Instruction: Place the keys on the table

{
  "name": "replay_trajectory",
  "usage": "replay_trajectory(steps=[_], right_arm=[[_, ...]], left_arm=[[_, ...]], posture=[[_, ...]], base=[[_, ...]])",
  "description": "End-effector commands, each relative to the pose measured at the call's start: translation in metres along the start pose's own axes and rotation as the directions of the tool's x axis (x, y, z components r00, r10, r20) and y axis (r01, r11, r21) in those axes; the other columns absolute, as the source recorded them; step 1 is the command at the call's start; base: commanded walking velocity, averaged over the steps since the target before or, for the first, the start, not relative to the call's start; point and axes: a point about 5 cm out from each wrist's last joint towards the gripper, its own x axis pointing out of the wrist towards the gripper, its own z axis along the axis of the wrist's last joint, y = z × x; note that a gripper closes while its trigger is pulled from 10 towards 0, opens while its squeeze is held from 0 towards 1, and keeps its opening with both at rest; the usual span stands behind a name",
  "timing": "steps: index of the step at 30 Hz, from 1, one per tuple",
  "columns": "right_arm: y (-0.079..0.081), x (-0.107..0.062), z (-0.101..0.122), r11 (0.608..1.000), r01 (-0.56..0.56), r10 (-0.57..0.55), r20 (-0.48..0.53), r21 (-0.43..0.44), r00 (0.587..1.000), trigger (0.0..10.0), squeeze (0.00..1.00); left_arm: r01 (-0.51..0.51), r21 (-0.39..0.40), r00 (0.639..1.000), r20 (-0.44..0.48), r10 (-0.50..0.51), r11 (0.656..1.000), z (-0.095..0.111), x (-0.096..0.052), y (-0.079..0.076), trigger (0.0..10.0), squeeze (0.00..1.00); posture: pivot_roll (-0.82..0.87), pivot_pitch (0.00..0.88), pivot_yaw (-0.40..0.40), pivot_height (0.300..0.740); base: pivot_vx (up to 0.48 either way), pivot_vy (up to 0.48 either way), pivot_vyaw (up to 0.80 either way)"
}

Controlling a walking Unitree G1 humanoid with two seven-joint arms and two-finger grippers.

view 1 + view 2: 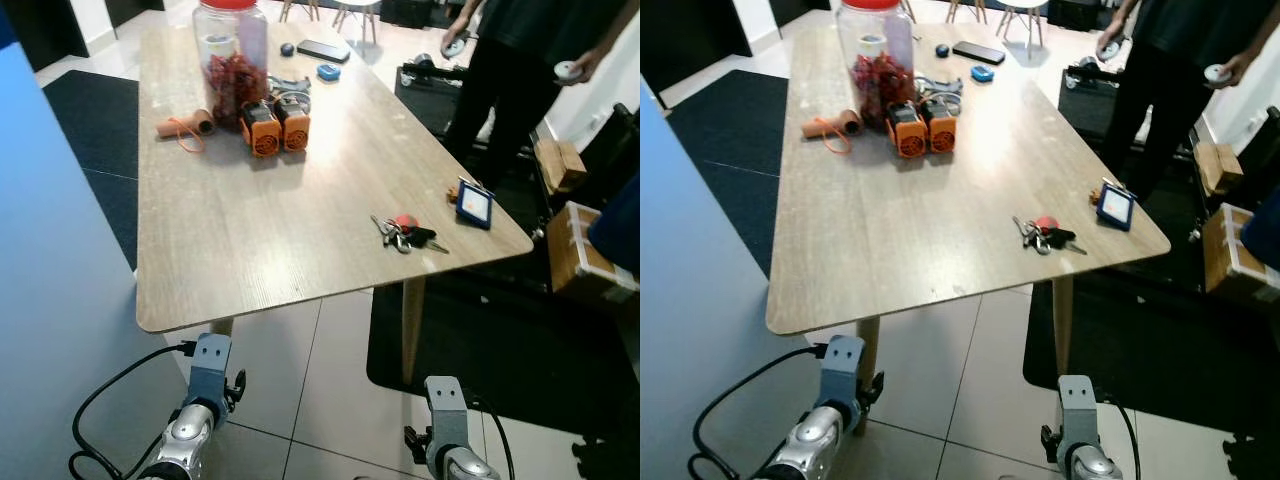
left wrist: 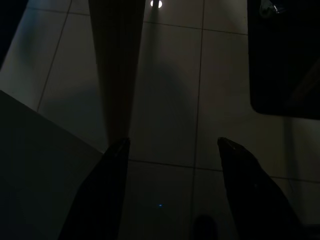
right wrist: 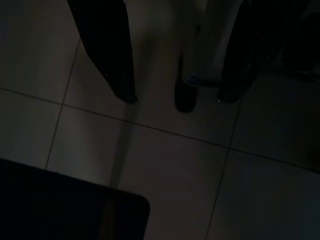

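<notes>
Both grippers hang low over the tiled floor, below the table edge. Left gripper (image 2: 170, 145): fingers spread wide apart, nothing between them, touching nothing; a table leg (image 2: 116, 65) stands beyond the finger tips in the dim left wrist view. Right gripper (image 3: 175, 97): fingers likewise spread apart and empty, pointed at floor tiles, with the corner of a dark mat (image 3: 65, 205) nearby.

Keys (image 1: 403, 234): a bunch with a red tag, lying flat on the wooden table (image 1: 250, 250), near its right front corner. No gripper is in contact with the bunch.

Adjacent items on the same surface:
- Blue card holder (image 1: 474, 203), just right of the keys, close to the table edge.
- Two orange-and-black battery packs (image 1: 277, 126), side by side toward the far left of the top.
- Clear jar with red lid (image 1: 231, 60), directly behind the packs, holding red contents.
- Beige roll with an orange cord (image 1: 186, 126), left of the packs.
- Dark phone (image 1: 323, 50) at the far end.

A person (image 1: 520, 70) in dark clothing stands beyond the right side of the table.
</notes>
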Motion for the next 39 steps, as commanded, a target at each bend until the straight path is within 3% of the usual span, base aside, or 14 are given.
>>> replay_trajectory(steps=[1,6,16,22,26,37,39], right_arm=[[-0.0051,-0.0015,-0.0031,1.000,0.016,-0.016,-0.007,0.004,1.000,10.0,0.00],[-0.0052,-0.0014,-0.0031,1.000,0.015,-0.015,-0.008,0.003,1.000,10.0,0.00],[-0.0045,-0.0014,-0.0035,1.000,0.015,-0.015,-0.009,0.006,1.000,10.0,0.00],[-0.0037,-0.0014,-0.0037,1.000,0.013,-0.013,-0.009,0.007,1.000,10.0,0.00],[-0.0039,-0.0014,-0.0038,1.000,0.014,-0.014,-0.010,0.007,1.000,10.0,0.00],[-0.0043,-0.0014,-0.0038,1.000,0.016,-0.016,-0.012,0.007,1.000,10.0,0.00],[-0.0041,-0.0013,-0.0039,1.000,0.015,-0.015,-0.013,0.007,1.000,10.0,0.00]], left_arm=[[0.008,0.005,1.000,-0.013,-0.008,1.000,-0.0050,-0.0017,-0.0033,10.0,0.00],[-0.015,-0.036,1.000,-0.015,0.014,0.999,-0.0055,-0.0019,-0.0011,10.0,0.00],[-0.013,-0.023,1.000,-0.018,0.013,1.000,-0.0051,-0.0018,0.0007,10.0,0.00],[0.003,0.028,1.000,-0.020,-0.002,1.000,-0.0042,-0.0014,0.0006,10.0,0.00],[-0.001,0.020,1.000,-0.021,0.001,1.000,-0.0043,-0.0013,-0.0003,10.0,0.00],[-0.018,-0.004,0.999,-0.030,0.018,1.000,-0.0043,-0.0009,0.0018,10.0,0.00],[-0.004,0.037,0.999,-0.032,0.005,0.999,-0.0036,-0.0005,0.0017,10.0,0.00]], posture=[[0.04,0.064,-0.068,0.740],[0.04,0.064,-0.067,0.740],[0.05,0.065,-0.064,0.740],[0.05,0.066,-0.063,0.740],[0.04,0.065,-0.062,0.740],[0.05,0.065,-0.063,0.740],[0.05,0.064,-0.060,0.740]], base=[[0.000,-0.480,0.00],[0.000,-0.192,0.00],[0.000,0.000,0.00],[0.000,-0.080,0.00],[0.000,-0.480,0.00],[0.000,0.000,0.00],[0.000,0.000,0.00]])
